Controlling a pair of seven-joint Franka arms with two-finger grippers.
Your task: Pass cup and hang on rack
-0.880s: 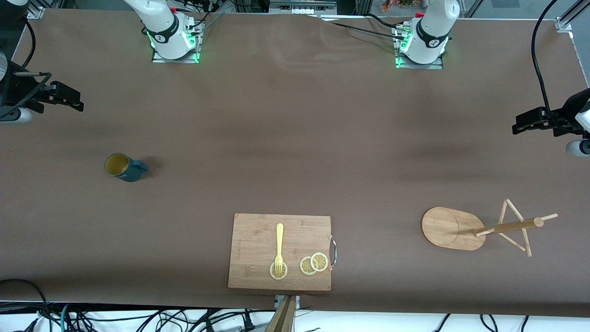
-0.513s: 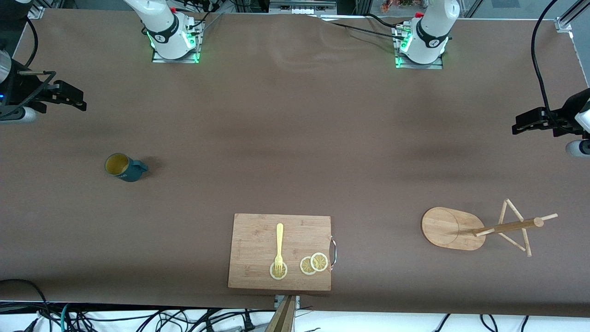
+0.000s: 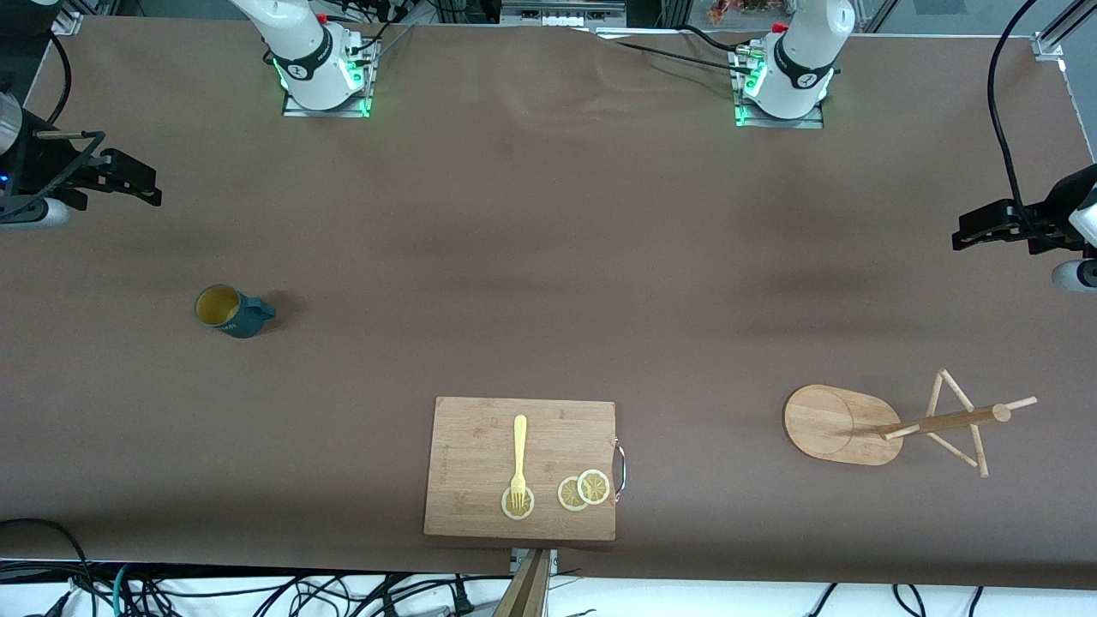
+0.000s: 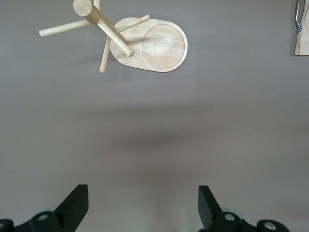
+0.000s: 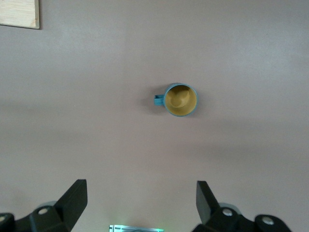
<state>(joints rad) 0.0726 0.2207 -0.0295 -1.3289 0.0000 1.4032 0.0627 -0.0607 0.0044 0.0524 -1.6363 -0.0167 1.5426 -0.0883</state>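
The dark teal cup [image 3: 229, 311] with a yellow-ochre inside stands upright on the brown table toward the right arm's end; it also shows in the right wrist view [image 5: 180, 100]. My right gripper [image 3: 128, 182] hangs open and empty high over the table, apart from the cup. The wooden rack [image 3: 891, 422] with an oval base, pole and pegs stands toward the left arm's end; it also shows in the left wrist view [image 4: 140, 41]. My left gripper [image 3: 981, 229] hangs open and empty high over the table near that end.
A bamboo cutting board [image 3: 480, 454] with a yellow fork [image 3: 518, 458] and lemon slices [image 3: 584, 489] lies near the front edge at the middle. The arm bases [image 3: 321, 73] stand along the farthest edge. Cables hang below the front edge.
My right gripper has shifted slightly over its end of the table. The cup, the rack and the left arm have not moved.
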